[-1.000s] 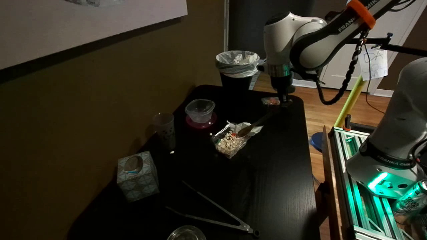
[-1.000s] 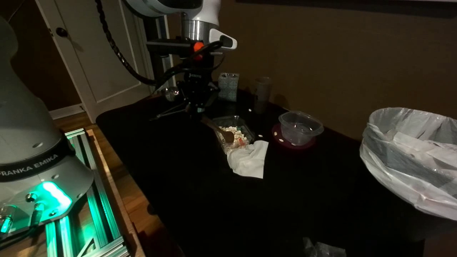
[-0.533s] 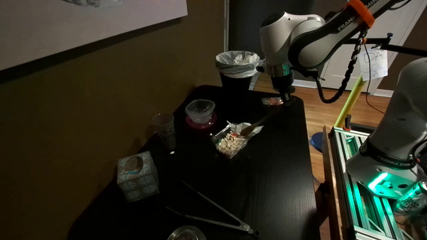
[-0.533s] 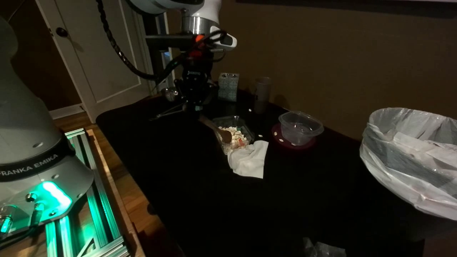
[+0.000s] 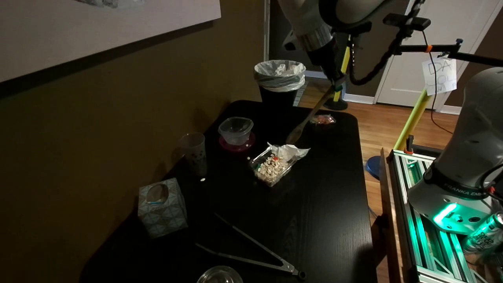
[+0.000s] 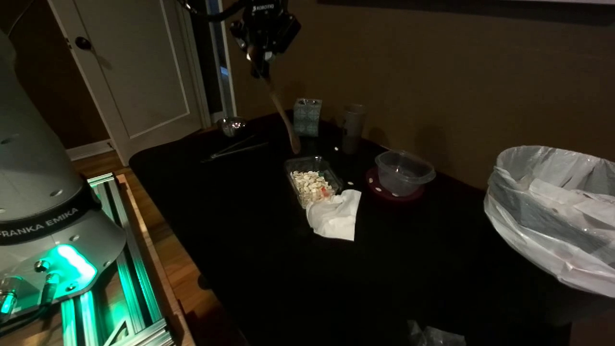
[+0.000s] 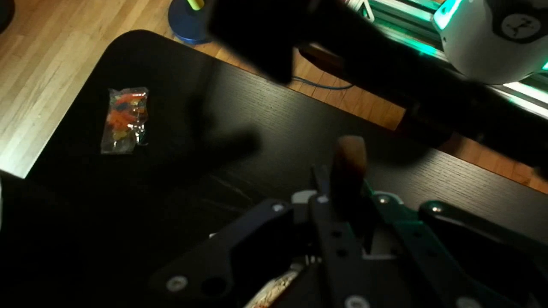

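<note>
Hand: closed on the spoon
Grip: near the narrow end, apparently leaving the broad end free
Napkin: against the tub, perhaps for spills

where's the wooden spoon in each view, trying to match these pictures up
In an exterior view: the wooden spoon is above and right of centre, slanting down from the gripper.
In an exterior view: the wooden spoon is above and slightly left of centre.
In the wrist view: just right of centre, only its blurred handle end shows.
Shared landmark: the green light on the robot base, in all three.
</note>
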Robot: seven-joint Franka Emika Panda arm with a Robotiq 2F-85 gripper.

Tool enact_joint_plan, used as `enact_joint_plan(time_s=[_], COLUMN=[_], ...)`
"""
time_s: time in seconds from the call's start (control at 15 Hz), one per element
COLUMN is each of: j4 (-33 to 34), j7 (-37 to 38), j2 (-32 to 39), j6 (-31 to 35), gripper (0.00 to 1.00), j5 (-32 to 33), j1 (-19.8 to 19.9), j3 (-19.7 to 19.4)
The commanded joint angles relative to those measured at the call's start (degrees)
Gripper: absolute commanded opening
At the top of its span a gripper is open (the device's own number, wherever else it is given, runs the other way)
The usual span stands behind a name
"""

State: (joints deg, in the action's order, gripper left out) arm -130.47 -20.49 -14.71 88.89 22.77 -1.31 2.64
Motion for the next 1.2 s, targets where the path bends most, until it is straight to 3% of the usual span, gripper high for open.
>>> enact_joint_plan(time_s=[0.0,0.2,0.27,0.33,0.47,0.53,0.87,1.13], j4=[12.5,19.5,19.2,15.9,17.7,18.1,26.4,33.9], j7=[-5.3,-0.2,-2.2,-2.6,-2.6,-2.5,-12.7,-12.3], j2=[8.1,14.9,14.8,10.6,13.7,14.5,21.8,29.7], j6=[-9.0,-16.2,-14.4,-12.9,-12.9,-12.9,-17.9,-25.8], gripper=[0.03,0.03,0.03,0.13,0.13,0.03,0.03,0.03], j5=[0.1,2.5,0.3,0.8,0.8,0.8,-6.6,-11.7], j1=[-0.6,-0.1,-0.2,-0.4,-0.2,-0.1,0.7,2.3], j3=[-1.3,-0.8,-1.4,-1.1,-1.2,-1.2,-1.5,-2.1])
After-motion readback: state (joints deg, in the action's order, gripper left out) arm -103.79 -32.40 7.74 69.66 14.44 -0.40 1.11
